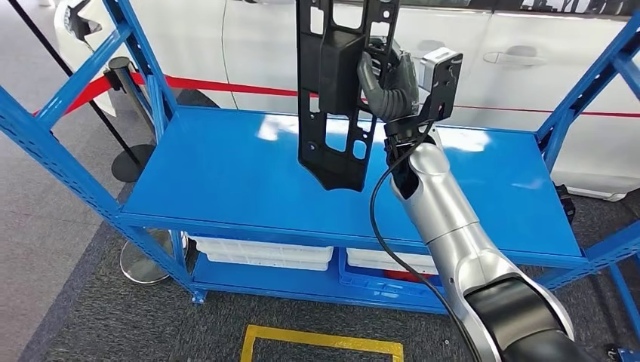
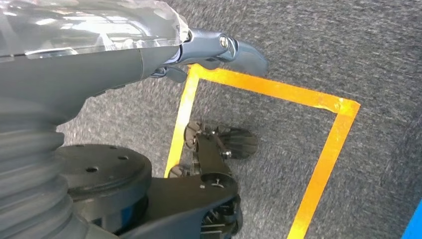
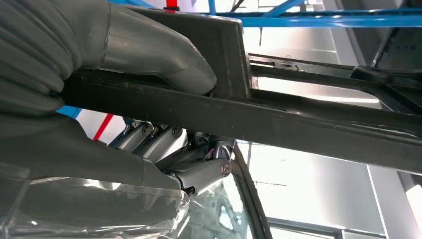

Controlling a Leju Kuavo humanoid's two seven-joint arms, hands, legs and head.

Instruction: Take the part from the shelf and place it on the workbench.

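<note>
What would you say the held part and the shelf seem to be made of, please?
Part: likely moulded plastic, matte black, with ribs and cut-out slots. Shelf: probably painted steel, glossy blue, with bright reflections on its deck and perforated uprights. The right hand grips the part.

Black part point(image 1: 332, 90), blue shelf point(image 1: 226, 173), white bins point(image 1: 264, 253) beneath, white car point(image 1: 528, 68) behind red barrier tape, yellow floor tape point(image 1: 321, 341) on grey carpet point(image 1: 90, 317).

Right hand point(image 1: 389, 81) gripping a long black perforated part point(image 1: 332, 90), held upright above the blue shelf point(image 1: 226, 173) and clear of its top. White bins point(image 1: 264, 253) on the lower level. White car point(image 1: 317, 45) and red barrier tape point(image 1: 219, 84) behind, yellow floor marking point(image 1: 321, 341) below.
</note>
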